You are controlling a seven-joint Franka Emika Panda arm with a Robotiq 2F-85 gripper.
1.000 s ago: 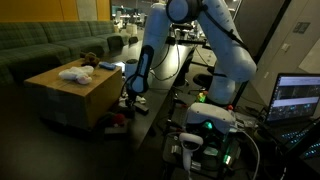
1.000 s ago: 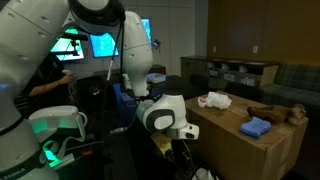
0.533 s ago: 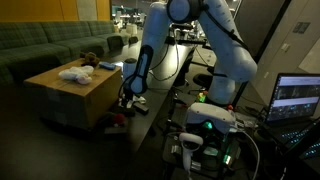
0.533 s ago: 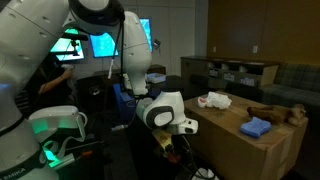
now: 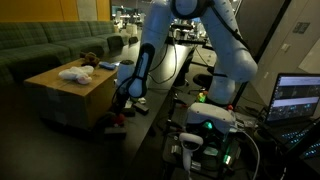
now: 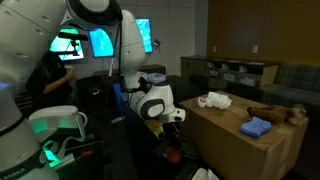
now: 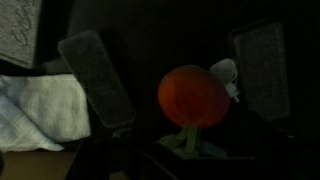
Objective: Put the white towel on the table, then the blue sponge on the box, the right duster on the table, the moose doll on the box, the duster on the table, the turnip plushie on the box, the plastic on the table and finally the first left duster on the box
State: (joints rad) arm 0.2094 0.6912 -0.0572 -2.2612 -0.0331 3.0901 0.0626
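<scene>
In the wrist view my gripper [image 7: 190,112] is open, its two dark pads spread wide. An orange turnip plushie [image 7: 193,95] with green leaves lies below, between the pads but touching neither. A white towel [image 7: 40,110] shows at the left edge. In both exterior views the gripper [image 5: 126,98] [image 6: 176,115] hangs low beside the cardboard box [image 5: 60,98] [image 6: 250,150]. On the box lie a white thing [image 5: 74,73] [image 6: 213,100], a blue sponge [image 5: 108,65] [image 6: 256,127] and a brown moose doll [image 5: 88,60] [image 6: 276,112]. The turnip shows as a reddish spot [image 5: 117,120] [image 6: 172,155] on the dark table.
The robot base [image 5: 205,125] with a green light stands close by. A laptop [image 5: 298,98] and monitors [image 6: 105,42] are lit. A person [image 6: 55,80] sits behind the arm. A sofa [image 5: 40,45] lies beyond the box. The dusters lie on either side of the turnip.
The wrist and gripper have risen a little from the dark table and shifted towards the box. The things on the box have not moved.
</scene>
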